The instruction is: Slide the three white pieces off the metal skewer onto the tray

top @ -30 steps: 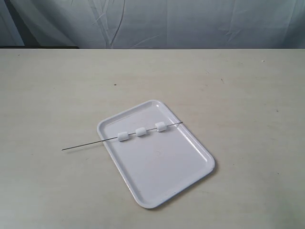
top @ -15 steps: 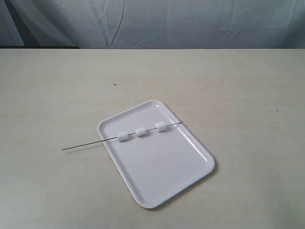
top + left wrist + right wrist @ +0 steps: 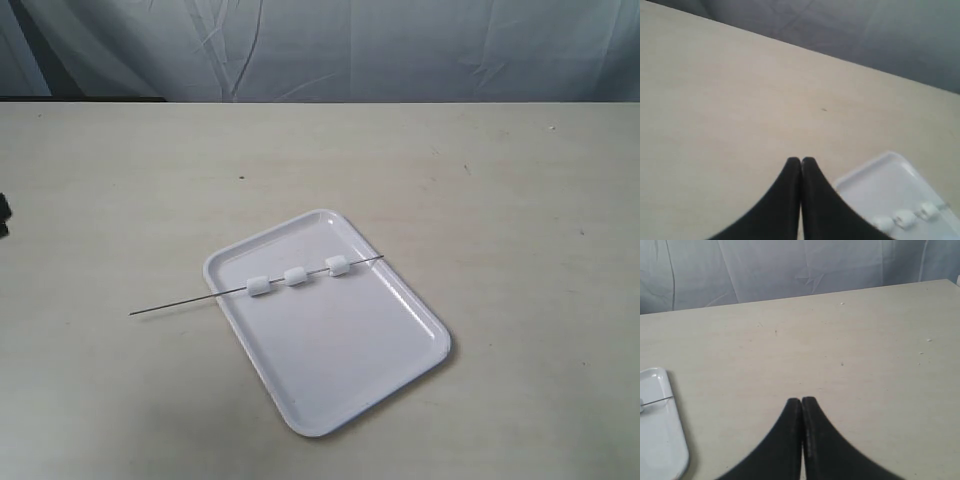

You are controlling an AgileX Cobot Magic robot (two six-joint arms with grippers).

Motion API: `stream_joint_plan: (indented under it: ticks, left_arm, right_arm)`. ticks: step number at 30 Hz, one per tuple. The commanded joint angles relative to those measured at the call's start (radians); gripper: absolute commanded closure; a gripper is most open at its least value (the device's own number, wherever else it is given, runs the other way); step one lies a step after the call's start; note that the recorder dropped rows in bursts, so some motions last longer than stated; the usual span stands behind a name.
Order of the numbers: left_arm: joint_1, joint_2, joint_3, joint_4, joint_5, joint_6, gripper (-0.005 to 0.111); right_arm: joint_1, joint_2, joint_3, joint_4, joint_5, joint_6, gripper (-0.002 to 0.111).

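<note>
Progress: none yet | we see all three white pieces (image 3: 296, 277) threaded on metal skewer (image 3: 175, 304) across tray (image 3: 340, 370) | left gripper (image 3: 801, 161), right gripper (image 3: 801, 401) both clenched, empty

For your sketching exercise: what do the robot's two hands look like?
The left hand and the right hand look alike: each has two matte black fingers, broad at the base, curving to narrow rounded tips. No cables or markings show.
</note>
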Motion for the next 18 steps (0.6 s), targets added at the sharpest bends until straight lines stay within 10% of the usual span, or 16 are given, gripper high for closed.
stream_joint_plan:
  ticks: [1,10,18]
  left_arm:
    - [-0.001,0.027,-0.01,-0.006,0.145,-0.042,0.107]
    - [-0.001,0.196,-0.01,-0.006,0.159,-0.04,0.107]
    - [-0.001,0.432,-0.008,-0.103,-0.217,-0.04,0.107]
  right_arm:
    - [0.003,-0.006,0.002,-0.006,-0.001,-0.001,0.109]
    - [0.003,-0.006,0.002,-0.006,-0.002,-0.001,0.109]
    - [0.003,-0.006,0.002,-0.006,-0.002,-0.001,0.109]
